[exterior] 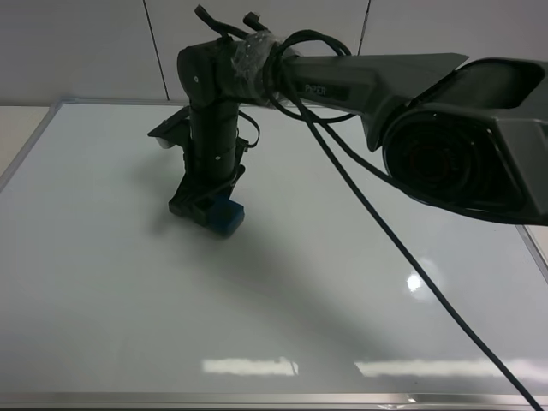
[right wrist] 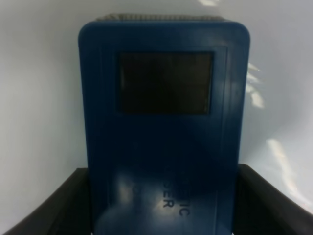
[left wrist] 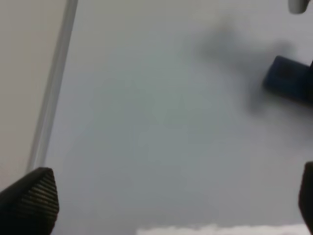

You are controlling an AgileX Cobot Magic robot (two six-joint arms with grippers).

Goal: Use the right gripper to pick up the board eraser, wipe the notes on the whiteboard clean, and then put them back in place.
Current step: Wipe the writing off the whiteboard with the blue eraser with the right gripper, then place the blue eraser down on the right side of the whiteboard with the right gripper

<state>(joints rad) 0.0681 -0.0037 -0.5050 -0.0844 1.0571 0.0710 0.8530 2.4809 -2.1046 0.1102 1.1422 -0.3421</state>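
The whiteboard [exterior: 300,300] fills most of the exterior high view. My right gripper [exterior: 208,208] reaches across to the board's left middle and points down, shut on the blue board eraser [exterior: 228,217], which rests on or just above the board. In the right wrist view the eraser [right wrist: 164,137] sits between the two black fingers [right wrist: 63,205] of the right gripper [right wrist: 164,208]. The red notes do not show in any view. My left gripper [left wrist: 168,200] is open and empty over the board; the eraser [left wrist: 288,78] lies blurred beyond it.
The right arm's thick black link [exterior: 462,145] looms at the upper right, and a black cable [exterior: 411,265] trails from it across the board. The board's silver frame [left wrist: 54,83] runs beside the left gripper. Bright light reflections [exterior: 253,366] lie near the front edge.
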